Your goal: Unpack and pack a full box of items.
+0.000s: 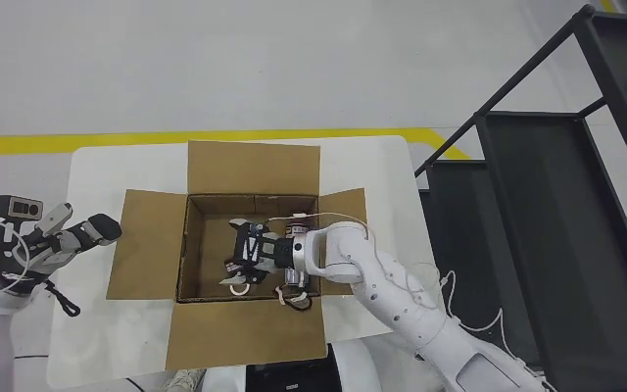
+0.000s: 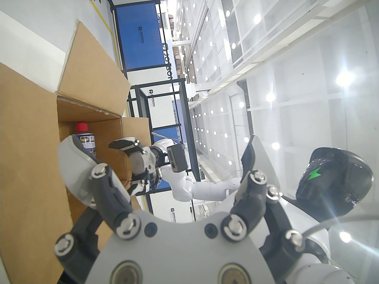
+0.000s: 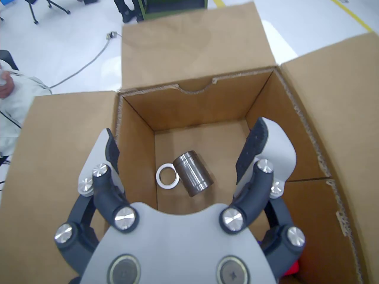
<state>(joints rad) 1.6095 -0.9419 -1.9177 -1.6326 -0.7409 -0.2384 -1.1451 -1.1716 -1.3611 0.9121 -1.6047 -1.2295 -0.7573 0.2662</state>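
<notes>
the left gripper (image 1: 76,227) hangs over the left end of the bench (image 1: 98,167), just outside the left flap of the box (image 1: 253,167). its fingers (image 2: 77,161) are spread and hold nothing. it is turned toward the box, and i judge it is parked there to keep out of the other arm's way.

the box sits mid-bench with all four flaps folded out flat, which leaves the opening free for reaching in from above or from the side.

the right gripper (image 1: 238,257) is inside the opening, having come in over the right wall, low above the box floor. its fingers are spread wide and empty. just beyond them on the floor lie a metal cylinder (image 3: 193,177), on its side, and a white ring (image 3: 168,176), lying flat and touching or almost touching the cylinder. the wide spread suits closing on the cylinder, which looks like the next pick, though that is a guess.

a spray can (image 2: 85,138) with a red cap lies on its side inside the box, near the right wall.

from above, the right arm covers most of the box floor, so only parts of the cylinder and the can show there. a red shape (image 3: 291,269) under the right wrist is cut off; it may be the can's cap, but i cannot tell. whether more items lie beneath the arm is hidden.
</notes>
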